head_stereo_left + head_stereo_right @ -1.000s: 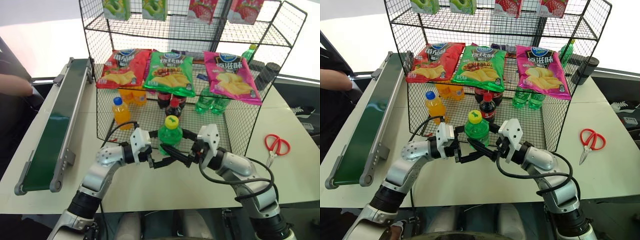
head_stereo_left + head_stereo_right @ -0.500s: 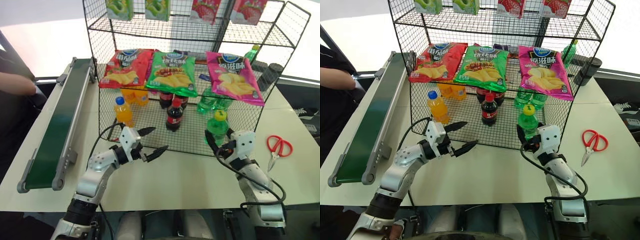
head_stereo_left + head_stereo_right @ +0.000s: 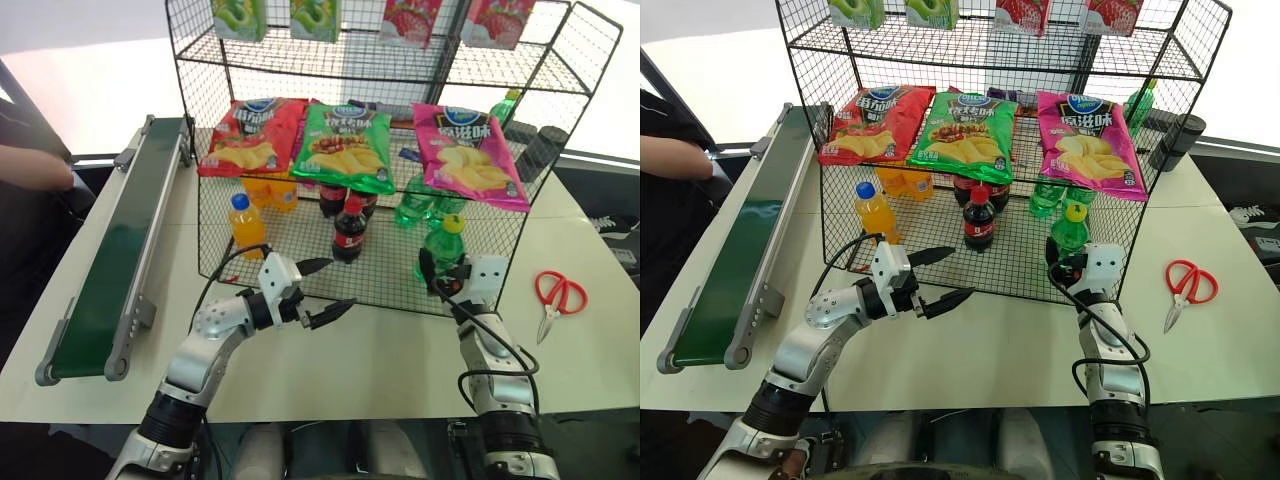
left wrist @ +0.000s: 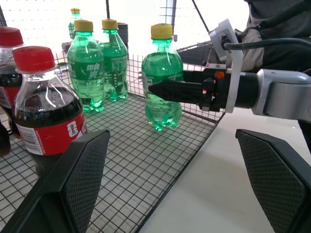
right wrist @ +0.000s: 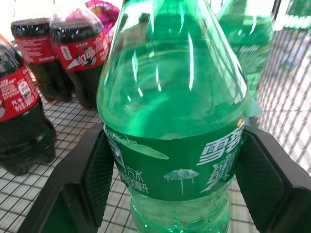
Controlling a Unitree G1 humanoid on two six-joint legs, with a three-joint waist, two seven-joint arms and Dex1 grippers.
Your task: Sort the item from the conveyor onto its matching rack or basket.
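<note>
Gripping the small translucent green plastic soda bottle with the yellow cap [image 3: 441, 250] around its labelled middle, the right gripper [image 3: 437, 282] holds it upright, right of centre in the head views, over the bottom mesh tier of the large black wire-mesh rack [image 3: 250, 262], seemingly to set it by the other green bottles [image 4: 96, 63]. Left of centre, the left gripper [image 3: 326, 290] hangs empty with jaws wide apart, while the long dark green conveyor belt [image 3: 115, 250] runs bare along the left edge.
</note>
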